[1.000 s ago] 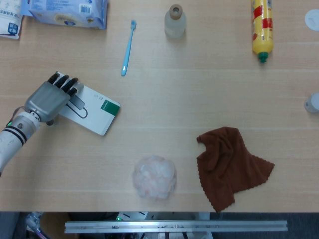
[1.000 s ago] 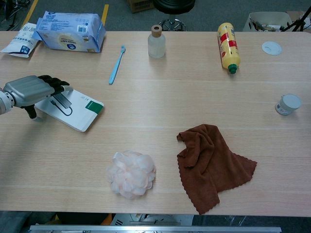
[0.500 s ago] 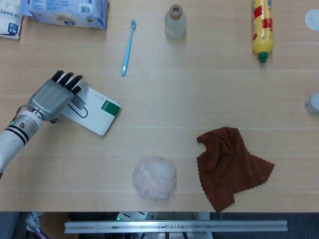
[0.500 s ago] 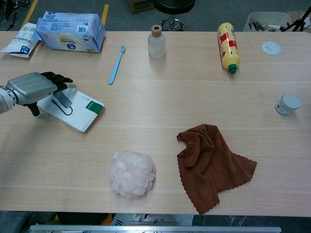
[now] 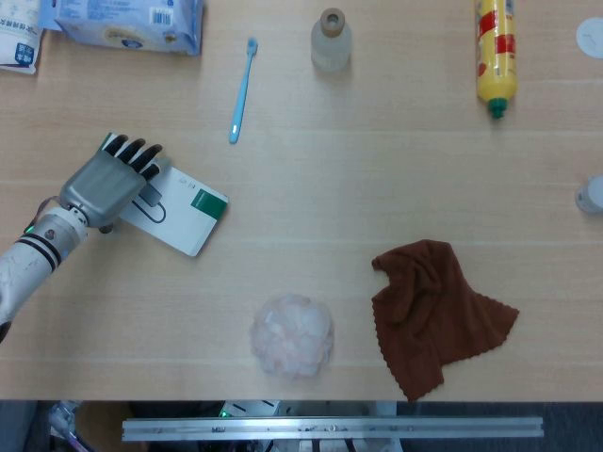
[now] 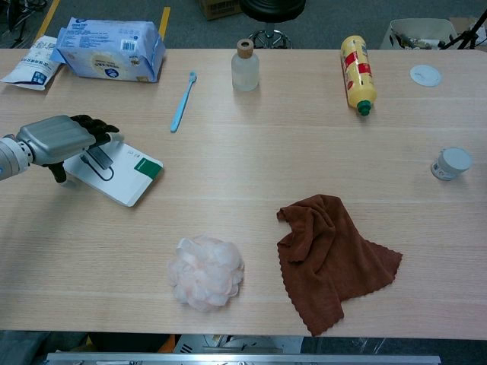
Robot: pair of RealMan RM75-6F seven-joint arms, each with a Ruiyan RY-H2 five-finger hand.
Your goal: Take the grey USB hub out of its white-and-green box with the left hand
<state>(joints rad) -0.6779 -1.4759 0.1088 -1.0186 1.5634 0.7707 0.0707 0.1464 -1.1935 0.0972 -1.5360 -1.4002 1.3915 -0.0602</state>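
Note:
The white-and-green box (image 5: 185, 213) lies flat on the table at the left, with a picture of a grey hub and its cable printed on its lid. The same box (image 6: 128, 170) shows in the chest view. The hub itself is not visible. My left hand (image 5: 105, 181) lies palm down over the box's left end, its dark fingers (image 5: 139, 156) stretched out and slightly apart across the far corner. In the chest view the left hand (image 6: 57, 137) covers that same end, holding nothing. My right hand is in neither view.
A blue toothbrush (image 5: 241, 89), a clear bottle (image 5: 331, 40) and a yellow bottle (image 5: 496, 56) lie along the far side. A blue wipes pack (image 5: 127, 21) sits far left. A pink mesh sponge (image 5: 291, 334) and brown cloth (image 5: 433, 315) lie nearer the front edge.
My left hand has crept a little to the right and further over the box's left end. The box has stayed where it was.

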